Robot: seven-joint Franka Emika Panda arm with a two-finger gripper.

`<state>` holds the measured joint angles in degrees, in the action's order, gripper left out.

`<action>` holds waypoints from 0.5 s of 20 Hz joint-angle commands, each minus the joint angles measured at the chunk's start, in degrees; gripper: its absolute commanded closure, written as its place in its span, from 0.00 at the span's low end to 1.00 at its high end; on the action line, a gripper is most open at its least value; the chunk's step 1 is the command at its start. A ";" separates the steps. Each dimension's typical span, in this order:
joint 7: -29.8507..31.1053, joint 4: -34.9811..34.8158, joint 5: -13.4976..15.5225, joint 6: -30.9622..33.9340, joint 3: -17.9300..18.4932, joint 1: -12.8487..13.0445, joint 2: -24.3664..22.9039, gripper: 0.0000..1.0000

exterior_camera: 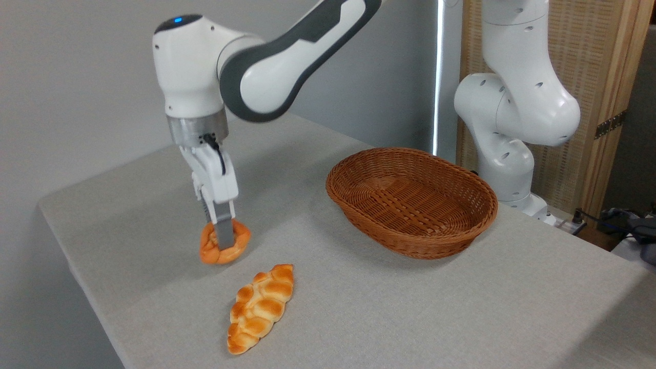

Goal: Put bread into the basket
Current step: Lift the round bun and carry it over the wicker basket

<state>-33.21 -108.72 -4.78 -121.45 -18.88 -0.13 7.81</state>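
The bread, a small round orange-golden bun, is at the left of the grey table. My gripper comes straight down on it and is shut on it, one grey finger pressed against its side. The bun looks squeezed and tilted, at or just above the table surface; I cannot tell if it touches. The basket, a large oval brown wicker one, stands empty to the right, well apart from the gripper.
A longer braided golden loaf lies on the table just in front of the bun, near the front edge. The arm's white base rises behind the basket. The table's left edge is well away from the gripper.
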 commanded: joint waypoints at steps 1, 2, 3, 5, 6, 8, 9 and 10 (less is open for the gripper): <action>0.59 -0.44 1.00 8.31 0.68 0.22 -6.21 0.74; 0.86 -0.44 1.00 10.60 0.77 0.13 -7.62 0.74; 0.43 -0.44 1.00 13.32 1.03 0.04 -9.55 0.74; -0.10 -0.62 1.09 17.02 2.34 0.04 -12.54 0.74; -0.19 -0.79 1.09 18.86 2.61 0.13 -13.60 0.74; -1.33 -0.80 1.09 23.86 2.70 0.13 -15.45 0.73; -3.16 -1.06 1.09 26.41 2.79 0.22 -16.94 0.72; -5.18 -1.93 1.17 28.27 3.05 0.22 -18.52 0.72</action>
<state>-34.08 -108.73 -4.61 -98.46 -16.77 -0.26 -6.45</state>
